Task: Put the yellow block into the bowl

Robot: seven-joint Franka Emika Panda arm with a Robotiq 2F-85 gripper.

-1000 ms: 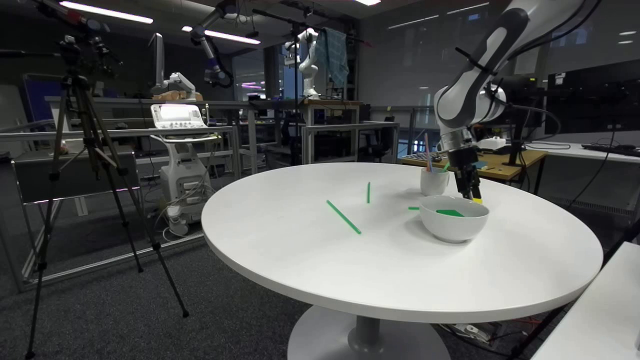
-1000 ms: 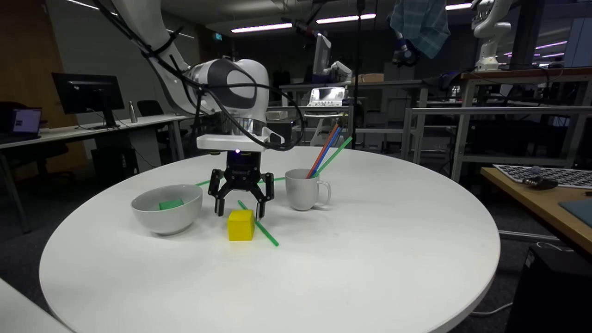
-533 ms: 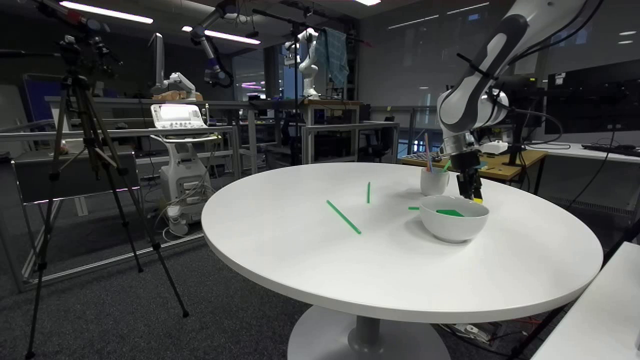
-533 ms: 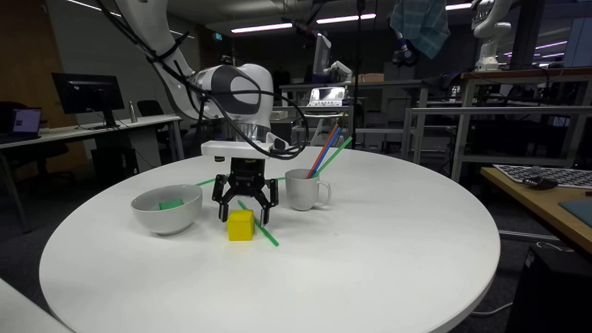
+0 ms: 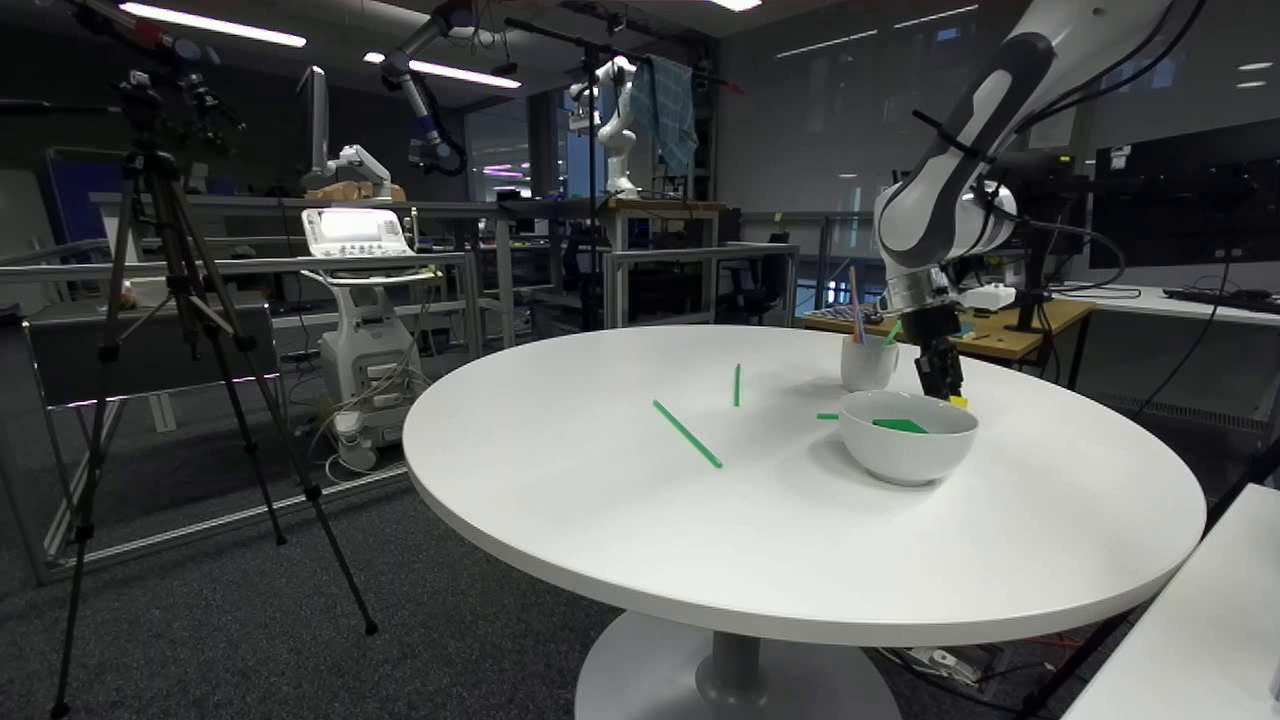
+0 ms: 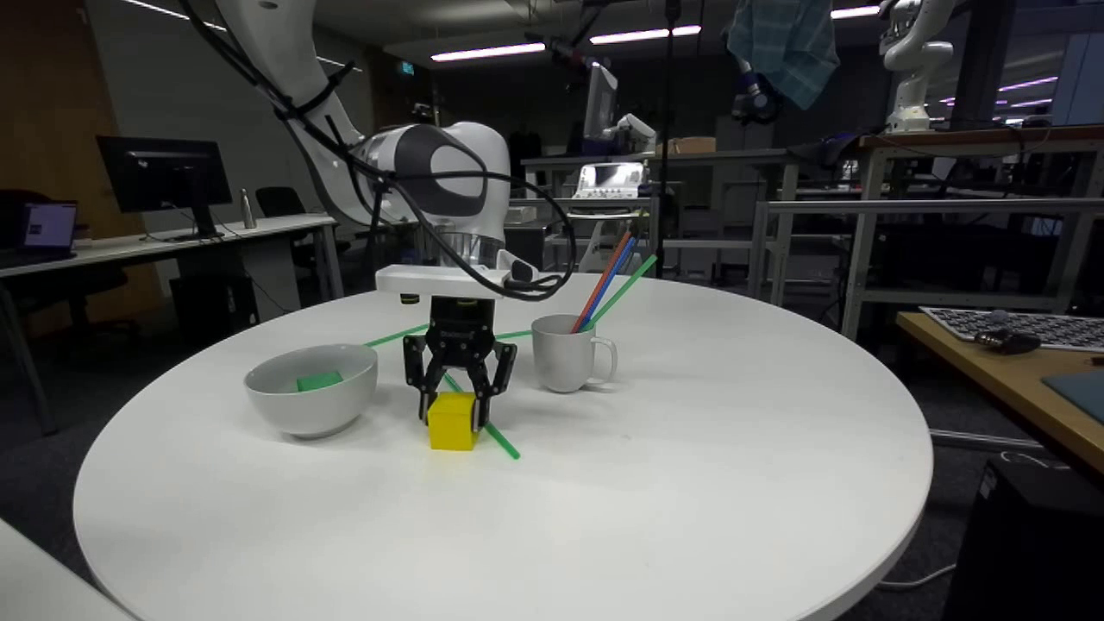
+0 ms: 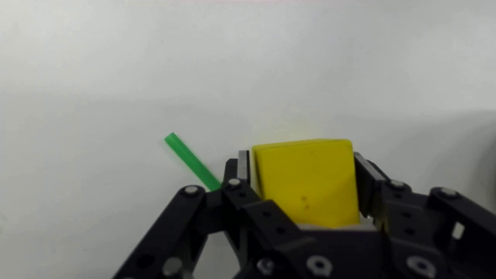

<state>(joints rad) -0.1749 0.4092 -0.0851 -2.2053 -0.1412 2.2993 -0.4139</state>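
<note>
Yellow block (image 7: 306, 180): on the table (image 7: 116, 69), wrist view's lower middle; likely light, stiff, sturdy.
My pincer (image 6: 453, 422): straddling it closely; whether pinching, I cannot tell.
Block's sides: where I'd hold.

A round white table (image 6: 655, 517) fills the foreground of both exterior views. On it a white mug (image 6: 561, 358) stands upright, with an orange straw (image 6: 601, 283), a blue straw (image 6: 623, 257) and a green straw (image 6: 623, 292) leaning out over its rim. Three loose green straws (image 5: 687, 433) lie flat there, apart from one another. In an exterior view, a black tripod (image 5: 165, 205) and a white ultrasound machine (image 5: 365, 345) stand on dark carpet (image 5: 400, 640). In an exterior view, a white desk (image 6: 121, 248) carries a black monitor (image 6: 164, 175), a metal bottle (image 6: 247, 209) and an open laptop (image 6: 49, 226), and a teal checked cloth (image 6: 785, 43) hangs high up.
</note>
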